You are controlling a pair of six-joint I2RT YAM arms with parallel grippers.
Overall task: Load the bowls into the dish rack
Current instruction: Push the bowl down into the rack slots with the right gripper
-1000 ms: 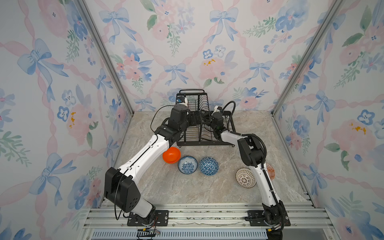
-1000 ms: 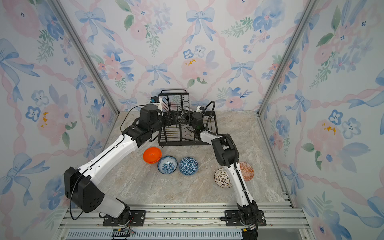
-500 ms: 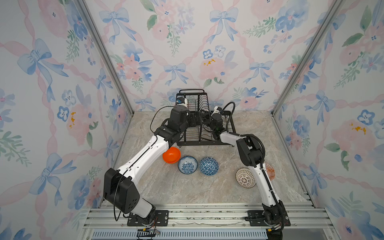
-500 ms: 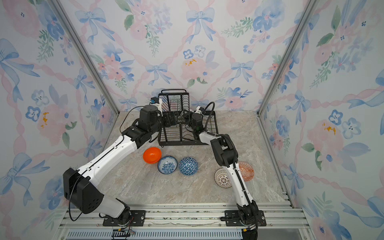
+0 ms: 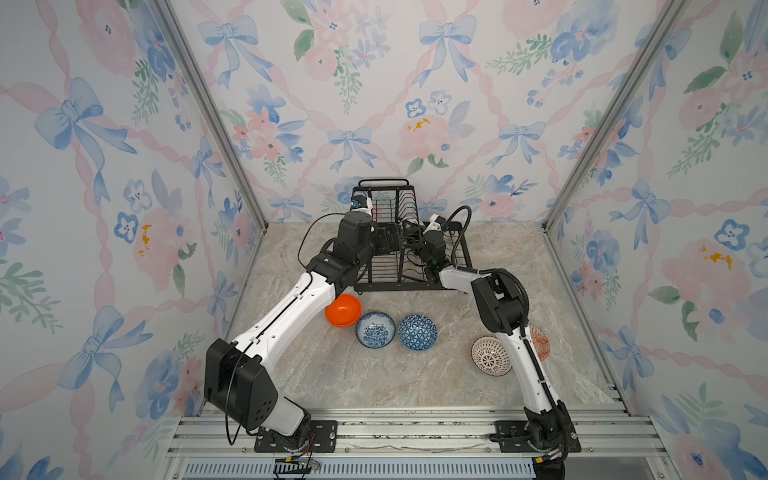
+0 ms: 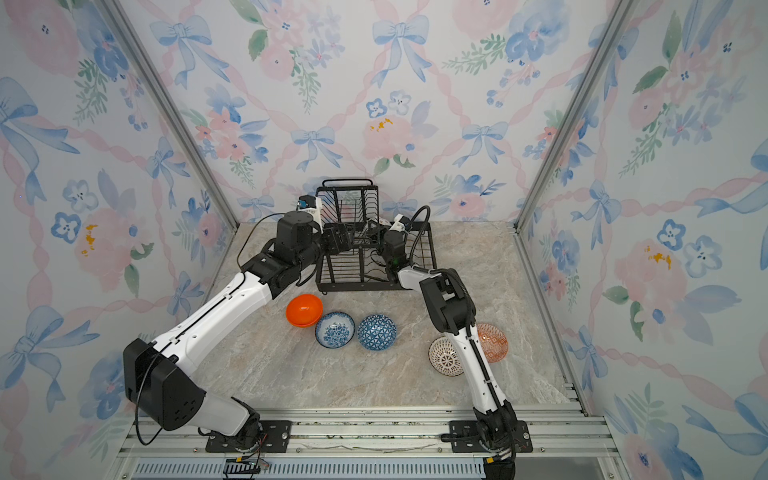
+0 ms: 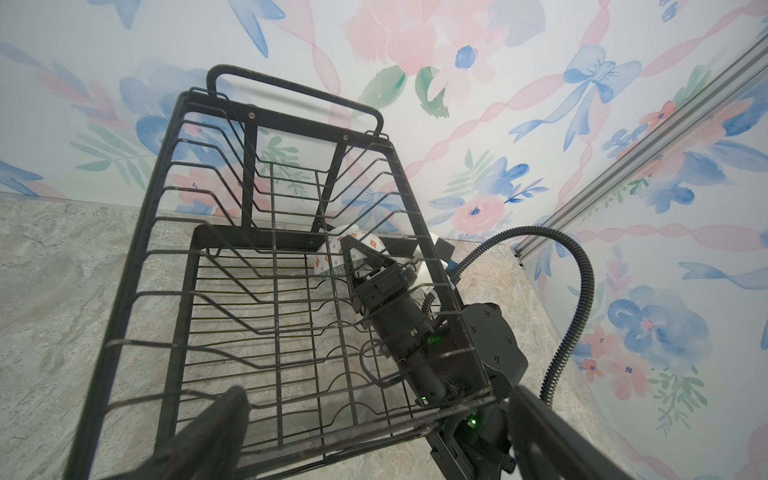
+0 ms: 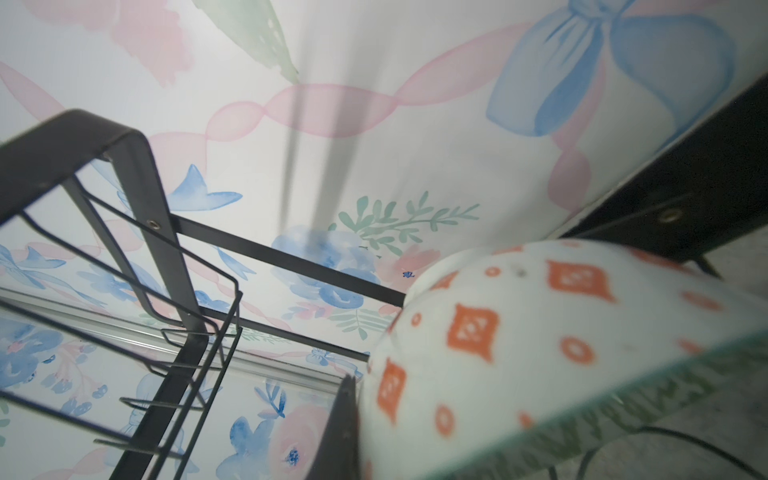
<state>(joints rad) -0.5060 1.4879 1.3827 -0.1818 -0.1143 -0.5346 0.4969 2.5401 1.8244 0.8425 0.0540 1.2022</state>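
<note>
Since one second ago, the right arm's elbow has shifted slightly toward the dish rack [image 5: 399, 286]. The five bowls on the counter [image 5: 374, 386] have not moved.

**Rack.** Black wire and flat-bar construction. The narrow upper basket [image 7: 249, 116] has a looped handle and stands above the wide lower tray [image 5: 461, 249].

**Right tool** [image 7: 348, 245]. It is clenched on the rim of the white bowl [image 7: 328, 259], which is tilted on edge at the far end of the lower tray, beneath the upper basket. The bowl's outer wall [image 8: 540, 332] is glossy white with orange diamonds and dots, and a green band runs along the rim. Whether the bowl touches the tray wires cannot be told.

**Left tool** [image 7: 378, 392]. It is released and grasps nothing. The jaws stand wide apart, with the near end of the upper basket between them.

**Counter.** Veined, marble-look surface. Resting upright on it, in both top views:
- plain orange bowl [image 5: 342, 311] [image 6: 304, 310]
- blue-floral bowl [image 5: 375, 329] [image 6: 334, 329], just beside the orange bowl
- blue triangle-patterned bowl [image 5: 417, 332] [image 6: 376, 332]
- lattice bowl [image 5: 490, 356] [image 6: 444, 356]
- orange-red bowl [image 5: 540, 343] [image 6: 494, 341]

The last two are partly hidden by the right arm.
</note>
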